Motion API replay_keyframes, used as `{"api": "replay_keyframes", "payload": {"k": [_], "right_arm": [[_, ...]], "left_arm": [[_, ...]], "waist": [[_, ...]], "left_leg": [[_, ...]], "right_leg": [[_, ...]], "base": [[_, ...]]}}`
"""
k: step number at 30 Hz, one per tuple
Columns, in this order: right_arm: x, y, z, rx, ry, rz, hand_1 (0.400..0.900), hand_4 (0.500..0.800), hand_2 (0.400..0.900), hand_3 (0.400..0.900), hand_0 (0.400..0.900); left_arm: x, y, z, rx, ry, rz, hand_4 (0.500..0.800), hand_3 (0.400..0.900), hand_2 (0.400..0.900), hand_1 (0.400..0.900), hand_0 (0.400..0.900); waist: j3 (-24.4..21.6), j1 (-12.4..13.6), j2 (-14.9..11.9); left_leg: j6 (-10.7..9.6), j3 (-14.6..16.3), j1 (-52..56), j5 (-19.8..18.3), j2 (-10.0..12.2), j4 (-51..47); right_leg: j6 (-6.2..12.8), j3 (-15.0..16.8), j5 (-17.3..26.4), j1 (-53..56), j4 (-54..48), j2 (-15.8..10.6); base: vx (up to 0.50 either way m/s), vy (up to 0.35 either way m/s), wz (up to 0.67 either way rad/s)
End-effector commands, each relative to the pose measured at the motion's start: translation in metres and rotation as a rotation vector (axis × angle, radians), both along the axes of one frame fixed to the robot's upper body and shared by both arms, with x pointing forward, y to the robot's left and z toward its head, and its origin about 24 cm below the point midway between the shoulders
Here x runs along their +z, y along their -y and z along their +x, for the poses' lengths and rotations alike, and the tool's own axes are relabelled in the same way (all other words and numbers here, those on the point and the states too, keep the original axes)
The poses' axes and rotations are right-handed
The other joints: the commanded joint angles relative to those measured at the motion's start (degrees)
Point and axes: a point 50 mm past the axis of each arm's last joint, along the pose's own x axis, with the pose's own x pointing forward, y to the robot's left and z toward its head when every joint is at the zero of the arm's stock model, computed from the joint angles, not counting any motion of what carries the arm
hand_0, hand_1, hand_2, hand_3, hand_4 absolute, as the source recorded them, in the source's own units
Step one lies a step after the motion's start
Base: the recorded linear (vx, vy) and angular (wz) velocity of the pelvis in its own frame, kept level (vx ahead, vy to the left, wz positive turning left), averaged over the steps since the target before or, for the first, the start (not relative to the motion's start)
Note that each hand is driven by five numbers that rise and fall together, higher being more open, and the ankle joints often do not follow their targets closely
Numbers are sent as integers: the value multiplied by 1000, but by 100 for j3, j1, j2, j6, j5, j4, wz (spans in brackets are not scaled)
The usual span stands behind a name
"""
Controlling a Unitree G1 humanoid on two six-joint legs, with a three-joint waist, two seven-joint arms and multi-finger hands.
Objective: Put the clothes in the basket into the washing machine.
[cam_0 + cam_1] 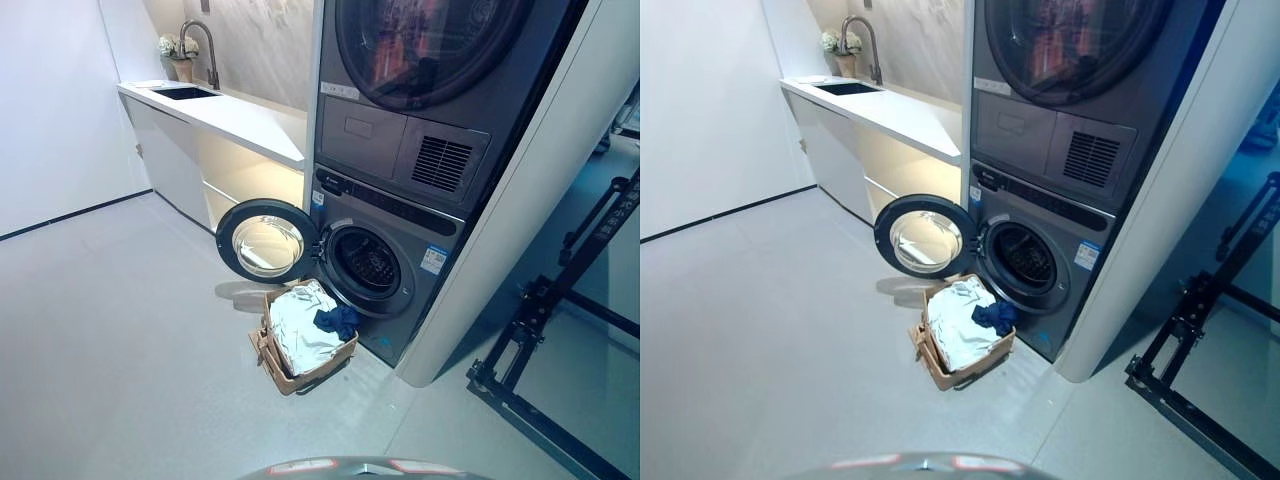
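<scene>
Sitting on the floor just before the washer point(385, 255), the basket point(283, 372) is holding pale clothes point(300, 330) and a dark blue garment point(338, 320). Its door point(262, 242) is hanging open to the left. Neither hand is showing, so fingers cannot be judged. The dryer point(420, 60) above is being cut off.

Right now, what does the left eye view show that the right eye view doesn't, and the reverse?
Only the left eye view: more of the black frame at right, up to its diagonal top. Only the right eye view: more blank wall left of the counter. Both: the washing machine with its door open, and the basket of clothes on the floor before it. No hand shows.
</scene>
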Motion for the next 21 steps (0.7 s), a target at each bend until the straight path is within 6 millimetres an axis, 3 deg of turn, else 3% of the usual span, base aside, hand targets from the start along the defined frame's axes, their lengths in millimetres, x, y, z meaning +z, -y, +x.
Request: {"api": "replay_keyframes", "payload": {"k": [1,4,7,9,10,11,13,15,16,17,18,21], "right_arm": [[9,22,52,52,126,-79,900,800,900,900,900],[12,27,57,48,147,-96,900,800,900,900,900],[15,34,64,40,177,-114,900,800,900,900,900],[17,38,68,38,200,-125,900,800,900,900,900],[17,38,68,38,200,-125,900,800,900,900,900],[19,42,72,30,219,-135,900,800,900,900,900],[21,44,75,49,231,-143,900,800,900,900,900],[23,48,80,57,241,-162,900,800,900,900,900],[23,48,80,57,241,-162,900,800,900,900,900],[25,51,82,71,241,-173,900,800,900,900,900],[26,52,84,89,244,-179,900,800,900,900,900],[30,56,96,134,267,-203,900,800,900,900,900]], "left_arm": [[1,17,42,-20,115,-30,800,900,900,900,900],[1,19,46,-14,134,-35,800,900,900,900,900],[2,21,55,27,181,-52,800,900,900,900,900],[3,22,61,53,207,-63,800,900,900,900,900],[3,22,61,53,208,-63,800,900,900,900,900],[5,20,65,84,229,-68,800,900,900,900,900],[5,21,66,104,242,-73,800,900,900,900,900],[4,24,67,116,247,-83,800,900,900,900,900],[4,24,67,116,247,-83,800,900,900,900,900],[3,25,63,124,240,-88,800,900,900,900,900],[3,26,61,131,241,-90,800,900,900,900,900],[3,27,61,138,248,-85,800,900,900,900,900]], "waist": [[835,66,519],[926,48,590],[1110,29,591],[1295,17,563],[1278,14,566],[1485,50,536],[1686,82,527],[1785,86,578],[1780,80,578],[1767,110,639],[1759,130,678],[1836,178,828]], "left_leg": [[121,166,107,-774,-256,49],[127,232,39,-753,-243,186],[35,247,-431,-950,-209,1300],[-106,178,-1005,-795,-121,2517],[-106,175,-1035,-798,-116,2533],[-243,105,-1459,-391,43,3374],[-263,6,-1908,-219,113,4119],[-192,-158,-2382,-331,-118,4101],[-190,-162,-2388,-332,-123,4103],[-142,-174,-2526,-378,-314,3459],[-117,-197,-2529,-321,-348,2916],[-189,-468,-2444,286,-327,1232]], "right_leg": [[259,168,-434,-54,175,149],[189,245,-558,-234,436,153],[64,310,-701,-325,668,126],[-41,335,-762,-348,809,111],[-43,332,-759,-370,811,114],[-145,348,-820,-351,902,145],[-249,358,-893,-370,1006,178],[-274,372,-946,-437,1064,156],[-272,366,-950,-441,1066,153],[-212,424,-1035,-365,1037,166],[-188,445,-1122,-288,1001,179],[-144,481,-1268,-161,987,252]], "base": [[35,-88,-9],[37,-136,-11],[13,-211,-1],[-8,-224,6],[4,-296,5],[27,-284,1],[60,-273,-5],[66,-69,-5],[192,7,-13],[276,30,-21],[363,46,-28],[270,80,-17]]}}
